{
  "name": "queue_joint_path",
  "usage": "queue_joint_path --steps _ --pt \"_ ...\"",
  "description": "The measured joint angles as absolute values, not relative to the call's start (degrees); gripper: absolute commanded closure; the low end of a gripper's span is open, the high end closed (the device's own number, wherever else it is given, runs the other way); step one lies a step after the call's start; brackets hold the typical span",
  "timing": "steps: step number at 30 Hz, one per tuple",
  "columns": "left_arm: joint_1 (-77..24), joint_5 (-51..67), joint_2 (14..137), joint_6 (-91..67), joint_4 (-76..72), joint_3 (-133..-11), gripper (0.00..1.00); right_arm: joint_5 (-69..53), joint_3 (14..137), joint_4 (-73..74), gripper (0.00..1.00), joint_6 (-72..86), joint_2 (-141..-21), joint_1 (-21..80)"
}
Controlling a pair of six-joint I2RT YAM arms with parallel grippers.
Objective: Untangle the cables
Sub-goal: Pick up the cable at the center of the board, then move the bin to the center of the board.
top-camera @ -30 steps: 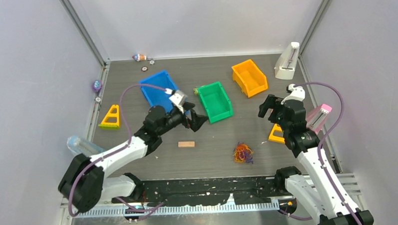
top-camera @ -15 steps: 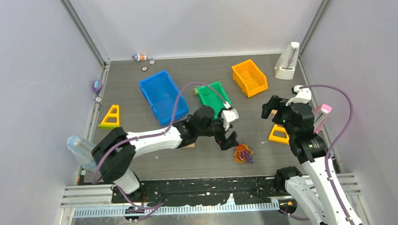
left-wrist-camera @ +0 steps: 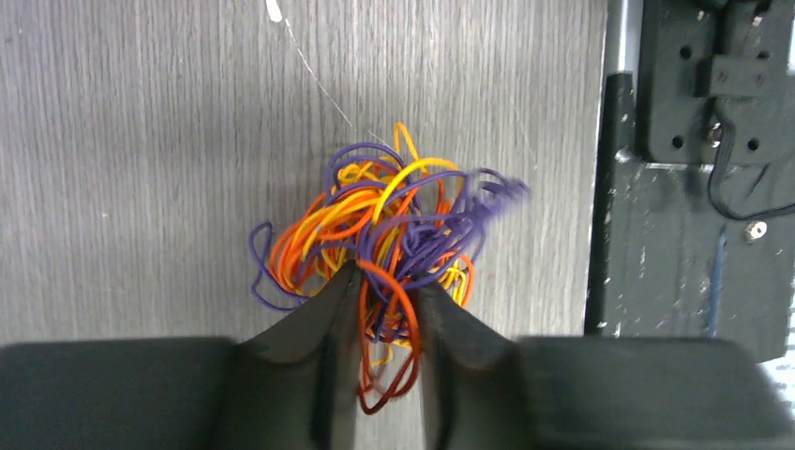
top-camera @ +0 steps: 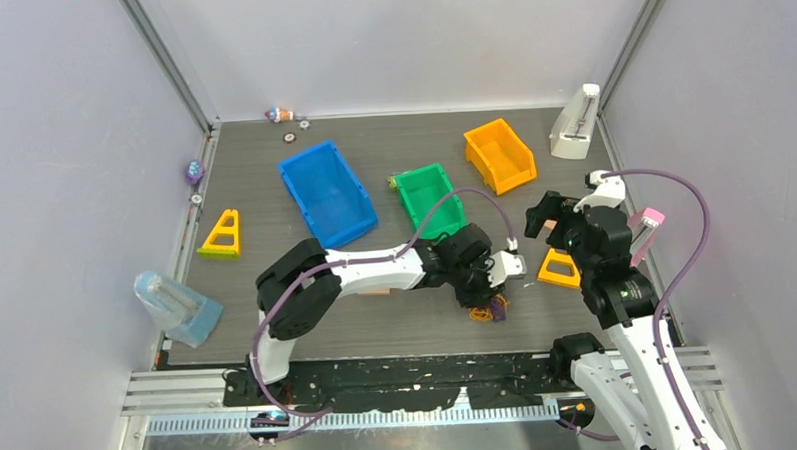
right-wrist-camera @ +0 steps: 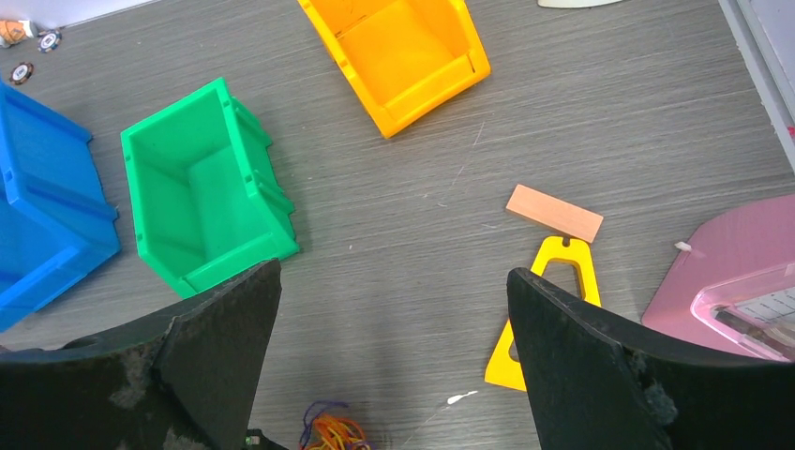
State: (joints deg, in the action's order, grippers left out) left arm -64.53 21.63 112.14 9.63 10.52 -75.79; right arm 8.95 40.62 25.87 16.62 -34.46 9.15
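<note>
The cables are a fist-sized tangle of orange, yellow, red and purple strands lying on the grey table near its front edge. My left gripper is down at the left side of the tangle, its jaws closed on a few orange and red loops. From above, the left gripper covers part of the tangle. My right gripper hangs open above the table with nothing between its fingers, and the cables show at the bottom edge of its view. In the top view the right gripper is to the right of the tangle, further back.
Blue bin, green bin and orange bin stand across the back. A yellow triangle and a small wooden block lie by the right arm, with a pink object beyond. Another yellow triangle lies left.
My left arm swung right from beside the green bin to the tangle, came down on it and closed its jaws on some strands. The right arm barely moved.
</note>
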Motion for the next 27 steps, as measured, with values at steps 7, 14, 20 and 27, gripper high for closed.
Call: queue_joint_path --steps 7,14,20,27 --pt "-63.9 20.7 110.5 9.9 11.1 -74.4 1.0 8.1 40.5 25.8 0.05 16.6 -34.5 9.1" --pt "-51.7 25.7 93.2 0.1 -3.6 -54.3 1.0 -4.4 35.1 22.7 0.02 16.4 -34.0 9.1" --pt "-42.6 27.8 87.2 -9.4 -16.7 -48.2 1.0 -18.9 28.2 12.3 0.0 18.4 -40.1 10.4" --pt "-42.2 16.8 77.1 -13.4 -23.1 -38.3 1.0 -16.5 27.9 1.5 0.03 20.6 -56.3 21.9"
